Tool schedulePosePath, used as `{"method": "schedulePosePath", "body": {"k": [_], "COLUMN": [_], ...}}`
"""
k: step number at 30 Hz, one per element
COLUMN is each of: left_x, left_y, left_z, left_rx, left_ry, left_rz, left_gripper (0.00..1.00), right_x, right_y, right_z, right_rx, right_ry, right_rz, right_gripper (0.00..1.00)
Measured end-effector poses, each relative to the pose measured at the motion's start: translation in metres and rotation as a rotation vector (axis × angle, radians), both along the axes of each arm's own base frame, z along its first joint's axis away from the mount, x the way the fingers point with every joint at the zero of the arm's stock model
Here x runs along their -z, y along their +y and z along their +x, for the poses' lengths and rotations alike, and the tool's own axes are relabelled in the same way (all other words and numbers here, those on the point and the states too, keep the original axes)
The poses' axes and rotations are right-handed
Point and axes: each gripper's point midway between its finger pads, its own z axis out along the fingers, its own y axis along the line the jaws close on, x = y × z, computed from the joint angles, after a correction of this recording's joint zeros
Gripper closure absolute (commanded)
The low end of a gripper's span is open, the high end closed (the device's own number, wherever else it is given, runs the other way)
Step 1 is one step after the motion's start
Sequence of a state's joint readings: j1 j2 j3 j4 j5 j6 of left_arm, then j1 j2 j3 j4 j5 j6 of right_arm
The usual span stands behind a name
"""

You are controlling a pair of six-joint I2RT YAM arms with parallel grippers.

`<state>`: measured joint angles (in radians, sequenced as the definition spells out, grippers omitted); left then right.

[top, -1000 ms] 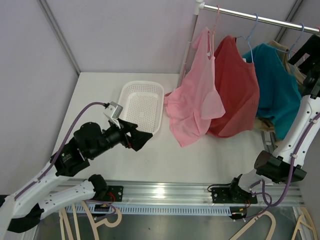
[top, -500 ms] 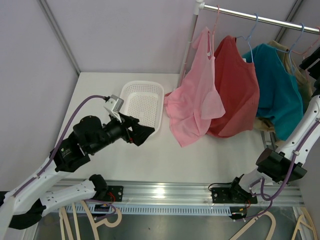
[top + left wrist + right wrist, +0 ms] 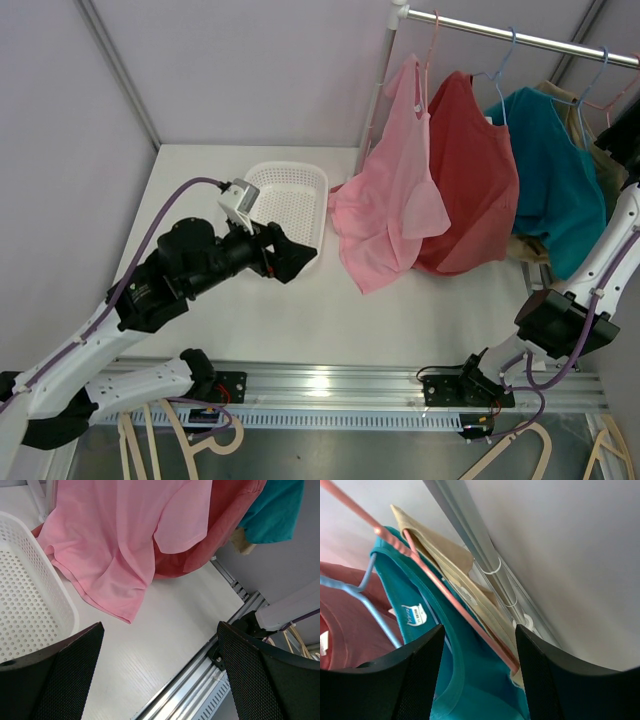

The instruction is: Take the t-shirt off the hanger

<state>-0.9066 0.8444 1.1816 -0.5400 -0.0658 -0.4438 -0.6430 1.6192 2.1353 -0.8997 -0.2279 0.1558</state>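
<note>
Since the earlier frames the left gripper (image 3: 293, 262) has advanced across the table (image 3: 300, 330) towards the basket (image 3: 324, 205), and the right arm has come down until its gripper (image 3: 480, 635) is almost out of the overhead view at the rail's (image 3: 520, 37) right end.

Findings:

1. Left gripper: jaws stand wide apart with nothing between them. It hovers above the table just beside the basket's near corner. Its camera faces the low hem of the pink t-shirt (image 3: 115, 545), which I judge to be staging for a pull on the cloth.

2. Right gripper: jaws are also parted. A pink hanger wire (image 3: 445, 597) runs through the gap between the fingers (image 3: 405, 680). No contact or clamping is evident. The likely intent is to steady or lift that hanger while the other arm draws the fabric.

3. Garments: the pink t-shirt, red t-shirt (image 3: 470, 180) and teal t-shirt (image 3: 545, 180) all hang on hangers from the rail. A beige garment (image 3: 450, 562) hangs behind the teal one. The teal shirt hangs on a blue hanger (image 3: 375, 607), while the pink wire appears to carry the beige garment.

4. Status: no shirt is off its hanger. The frames do not settle which shirt is the target, since the two arms address opposite ends of the rail.

5. Risk: closing on the wire could drag neighbouring hangers along the rail.
</note>
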Motion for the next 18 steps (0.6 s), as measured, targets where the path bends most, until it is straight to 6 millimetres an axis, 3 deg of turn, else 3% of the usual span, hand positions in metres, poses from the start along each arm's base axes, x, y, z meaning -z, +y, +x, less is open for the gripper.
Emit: {"method": "schedulePosePath", "body": {"k": [2,7,15,16,18], "left_x": [0.0,0.005,0.005,0.005,0.005], "left_y": [-0.002,-0.005,-0.005,-0.005,-0.005], "left_z": [0.001,0.004,0.004,0.004,0.004], "left_rx": [0.0,0.0,-0.001,-0.001,-0.001], "left_ry": [0.003,0.015,0.015,0.015,0.013], "left_rz": [0.004,0.019,0.018,0.018,0.017], "left_gripper": [0.0,0.0,0.0,0.01,0.01], "right_x": [0.005,0.01,0.01,0.009,0.009], "right_y": [-0.001,-0.005,-0.004,-0.003,-0.002], "right_z": [0.002,0.008,0.014,0.015,0.016], "right_rx": [-0.002,-0.007,-0.031,-0.035,-0.047], "right_ry": [0.008,0.016,0.007,0.004,0.003], "right_rz": [0.007,0.012,0.019,0.019,0.019], "right_gripper": [0.39,0.54,0.57,0.6,0.83]}}
